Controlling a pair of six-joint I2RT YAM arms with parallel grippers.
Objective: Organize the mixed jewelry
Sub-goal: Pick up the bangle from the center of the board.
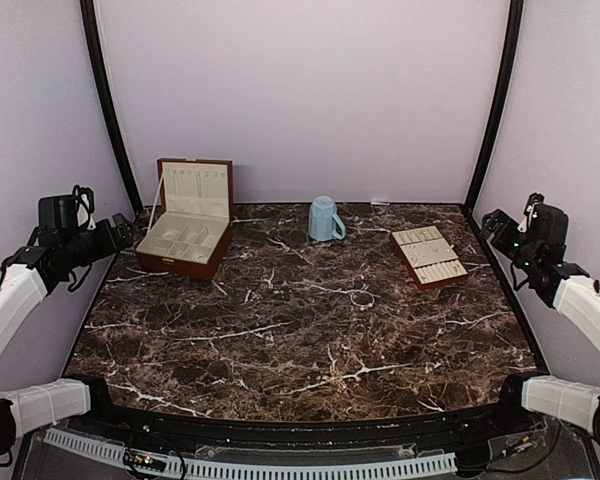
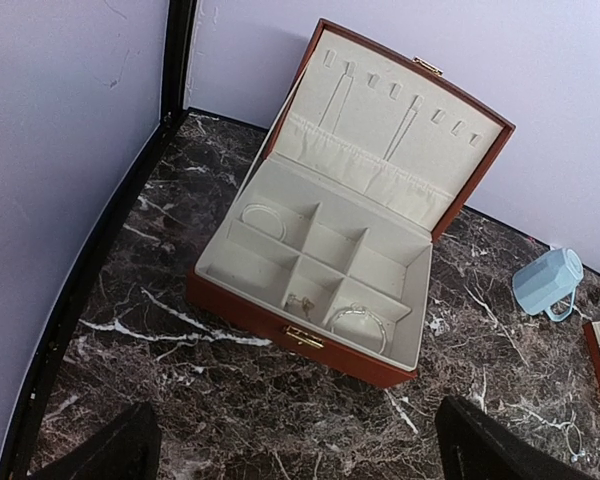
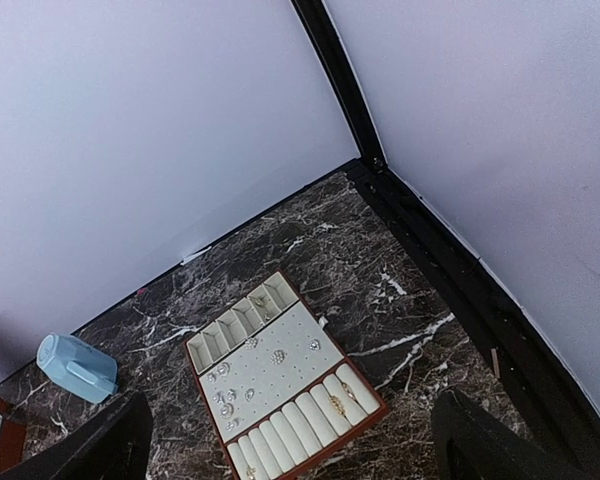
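The mixed jewelry [image 3: 278,356] shows as several tiny silvery studs on the middle pad of the flat cream-lined tray [image 3: 372,414], with small rings [image 3: 337,403] on its rolls. The tray [image 1: 458,275] lies at the right of the table. The open reddish-brown box [image 2: 280,325] holds two thin bangles [image 2: 360,322] and a small pair of pieces [image 2: 300,303] in its compartments. My left gripper [image 2: 295,462] hangs open above the table to the left of the box. My right gripper [image 3: 290,458] hangs open to the right of the tray. Neither holds anything.
A light-blue mug [image 1: 325,219] stands at the back middle, between the box [image 1: 185,262] and the tray. Black frame posts [image 1: 108,110] rise at both back corners, and pale walls close in the sides. The dark marble table [image 1: 300,340] stretches between the arms.
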